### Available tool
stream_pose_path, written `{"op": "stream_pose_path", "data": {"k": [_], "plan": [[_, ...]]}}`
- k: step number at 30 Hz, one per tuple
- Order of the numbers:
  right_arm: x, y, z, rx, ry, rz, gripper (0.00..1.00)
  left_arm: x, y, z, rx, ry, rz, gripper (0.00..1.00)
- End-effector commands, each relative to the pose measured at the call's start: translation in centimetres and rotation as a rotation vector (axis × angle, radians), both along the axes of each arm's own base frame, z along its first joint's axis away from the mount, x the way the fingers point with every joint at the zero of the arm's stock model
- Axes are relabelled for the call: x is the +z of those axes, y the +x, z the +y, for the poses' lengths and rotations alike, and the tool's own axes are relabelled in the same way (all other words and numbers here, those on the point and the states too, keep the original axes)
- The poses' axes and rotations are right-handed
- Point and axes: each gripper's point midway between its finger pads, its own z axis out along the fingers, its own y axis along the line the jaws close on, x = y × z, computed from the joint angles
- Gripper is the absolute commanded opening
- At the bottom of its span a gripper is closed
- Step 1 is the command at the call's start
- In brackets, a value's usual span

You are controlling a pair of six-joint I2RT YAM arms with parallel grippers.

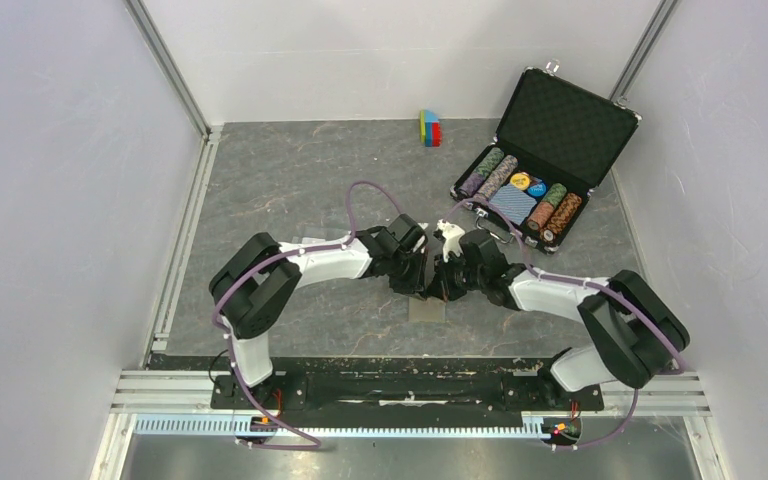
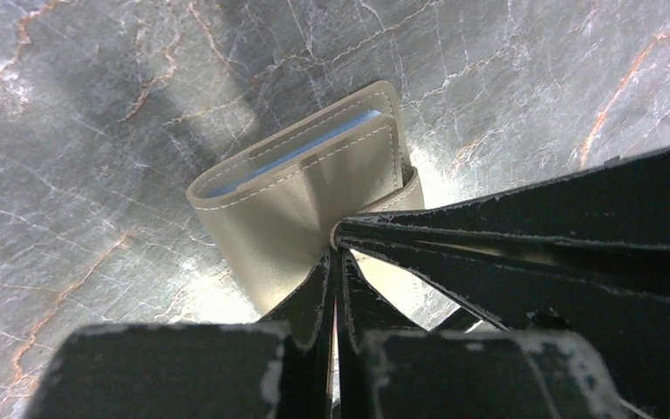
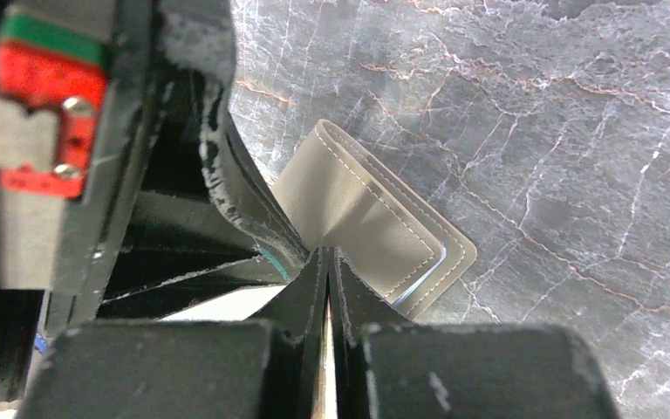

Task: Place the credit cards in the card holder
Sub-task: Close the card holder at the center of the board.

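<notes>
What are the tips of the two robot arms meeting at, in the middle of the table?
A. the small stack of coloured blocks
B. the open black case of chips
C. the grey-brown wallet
C: the left gripper and the right gripper both bring their closed tips to the card holder, well apart from the chip case and the coloured blocks at the back.

The right gripper (image 3: 328, 255) has its black fingers pressed flat together, tips touching the taupe flap of the card holder (image 3: 384, 229), which lies partly folded open on the grey marbled table (image 3: 558, 131). A sliver of blue lining shows at its lower edge. The left gripper (image 3: 279, 260) reaches in from the left to the same spot, with a red and green part (image 3: 48, 96) on its body.
</notes>
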Motion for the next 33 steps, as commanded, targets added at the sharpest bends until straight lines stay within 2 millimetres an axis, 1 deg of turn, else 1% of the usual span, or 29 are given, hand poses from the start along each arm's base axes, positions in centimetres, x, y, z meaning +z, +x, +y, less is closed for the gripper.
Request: {"op": "stream_pose_path", "data": {"k": [1,4,6,10,12,16,20,23,27,29,30,32,33], "plan": [[-6.9,-9.6,-7.9,0.029,-0.351,0.265,0.00,-0.8,0.0,1.6,-0.017,0.090,-0.070,0.02],[-3.8,-7.0,-5.5,0.003,-0.233,0.162,0.00,-0.9,0.0,1.9,-0.037,0.113,-0.076,0.02],[-2.7,-6.2,-4.8,-0.006,-0.209,0.137,0.00,-1.1,-0.1,2.1,-0.049,0.121,-0.078,0.02],[-2.9,-6.5,-4.3,0.027,-0.202,0.168,0.00,-1.3,-0.3,2.6,-0.062,0.133,-0.086,0.02],[-2.5,-6.4,-4.0,0.024,-0.177,0.157,0.00,-1.1,-0.4,2.6,-0.066,0.129,-0.091,0.02],[-1.3,-5.6,-3.4,0.011,-0.151,0.130,0.00,0.5,-0.2,2.1,-0.064,0.087,-0.115,0.02],[0.1,-4.8,-2.9,0.003,-0.133,0.095,0.00,2.6,-0.1,1.1,-0.058,0.014,-0.132,0.02],[1.1,-4.2,-2.6,-0.003,-0.119,0.068,0.00,3.4,-0.3,0.5,-0.055,-0.021,-0.133,0.02],[1.7,-3.9,-2.6,-0.015,-0.107,0.054,0.00,3.3,-0.8,0.4,-0.064,-0.025,-0.123,0.02],[1.8,-3.8,-2.5,-0.017,-0.105,0.050,0.00,3.1,-1.3,0.1,-0.080,-0.049,-0.097,0.02],[1.8,-3.8,-2.5,-0.016,-0.105,0.049,0.00,3.0,-1.6,-0.2,-0.086,-0.064,-0.082,0.04],[1.8,-3.9,-2.5,-0.016,-0.105,0.052,0.00,3.2,-2.1,-0.9,-0.092,-0.112,-0.054,0.22],[1.7,-3.9,-2.5,-0.016,-0.104,0.053,0.00,3.4,-2.4,-1.4,-0.099,-0.144,-0.037,0.28]]}}
